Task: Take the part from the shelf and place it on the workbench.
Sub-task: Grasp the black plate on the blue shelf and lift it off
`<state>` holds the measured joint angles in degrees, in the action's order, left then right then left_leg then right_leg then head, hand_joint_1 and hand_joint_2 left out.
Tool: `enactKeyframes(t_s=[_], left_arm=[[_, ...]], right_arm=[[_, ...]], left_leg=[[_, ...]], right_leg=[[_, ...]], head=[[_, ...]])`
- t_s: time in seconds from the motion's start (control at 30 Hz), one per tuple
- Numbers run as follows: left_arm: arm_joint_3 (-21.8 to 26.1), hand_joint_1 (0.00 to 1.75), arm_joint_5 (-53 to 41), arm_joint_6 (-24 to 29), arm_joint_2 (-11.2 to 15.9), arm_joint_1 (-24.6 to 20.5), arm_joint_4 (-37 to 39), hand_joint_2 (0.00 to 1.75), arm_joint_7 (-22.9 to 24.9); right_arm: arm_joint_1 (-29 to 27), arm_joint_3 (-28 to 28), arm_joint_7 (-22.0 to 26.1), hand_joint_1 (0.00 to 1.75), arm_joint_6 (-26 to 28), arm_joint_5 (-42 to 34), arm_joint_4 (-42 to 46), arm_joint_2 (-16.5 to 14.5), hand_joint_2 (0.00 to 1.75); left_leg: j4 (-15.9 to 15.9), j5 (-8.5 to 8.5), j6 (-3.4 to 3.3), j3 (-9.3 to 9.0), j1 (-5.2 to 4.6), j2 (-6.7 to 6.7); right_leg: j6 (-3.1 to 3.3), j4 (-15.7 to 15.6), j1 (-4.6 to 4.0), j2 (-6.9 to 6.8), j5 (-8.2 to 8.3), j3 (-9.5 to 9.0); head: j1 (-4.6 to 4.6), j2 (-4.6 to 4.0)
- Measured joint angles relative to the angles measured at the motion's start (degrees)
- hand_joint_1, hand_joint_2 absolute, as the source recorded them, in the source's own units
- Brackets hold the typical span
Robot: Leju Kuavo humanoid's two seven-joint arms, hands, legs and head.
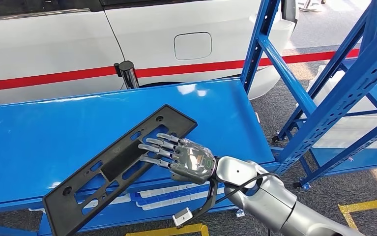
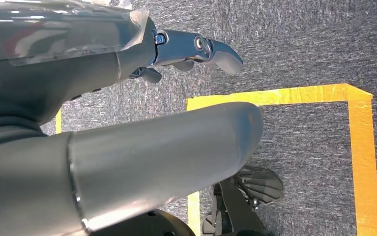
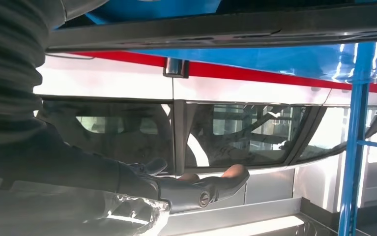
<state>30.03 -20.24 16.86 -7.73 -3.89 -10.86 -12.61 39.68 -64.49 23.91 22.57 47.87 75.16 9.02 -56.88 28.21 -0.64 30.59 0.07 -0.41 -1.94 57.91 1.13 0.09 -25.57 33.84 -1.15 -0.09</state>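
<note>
Head view: I see the right hand (image 1: 188, 158) hovering over the black plate frame (image 1: 120, 166) at its long edge, overhanging the blue workbench (image 1: 39, 137) front edge; I judge it light, stiff, slippery. Left wrist view: left hand (image 2: 196, 51) holds nothing, fingers partly curled. Right wrist view: fingers (image 3: 211, 187) extended; the grip cannot be read.

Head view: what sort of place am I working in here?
Most likely a car factory or workshop floor. A white car stands right behind the blue workbench, blue steel shelving rises on the right, and yellow tape marks the grey floor. The right hand hovers over a black plastic part.
</note>
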Motion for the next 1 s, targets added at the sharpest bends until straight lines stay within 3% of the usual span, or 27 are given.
enactKeyframes(t_s=[1.0], left_arm=[[1.1,0.0,0.0,-0.1,-0.5,0.0,0.0,0.0,-0.7]], right_arm=[[-0.9,-5.1,1.0,0.0,4.1,0.1,-13.7,-5.5,1.75]], left_leg=[[0.0,0.0,0.0,0.0,0.01,0.0]], right_leg=[[0.0,0.0,0.0,0.0,0.0,0.02]], head=[[0.02,0.0]])
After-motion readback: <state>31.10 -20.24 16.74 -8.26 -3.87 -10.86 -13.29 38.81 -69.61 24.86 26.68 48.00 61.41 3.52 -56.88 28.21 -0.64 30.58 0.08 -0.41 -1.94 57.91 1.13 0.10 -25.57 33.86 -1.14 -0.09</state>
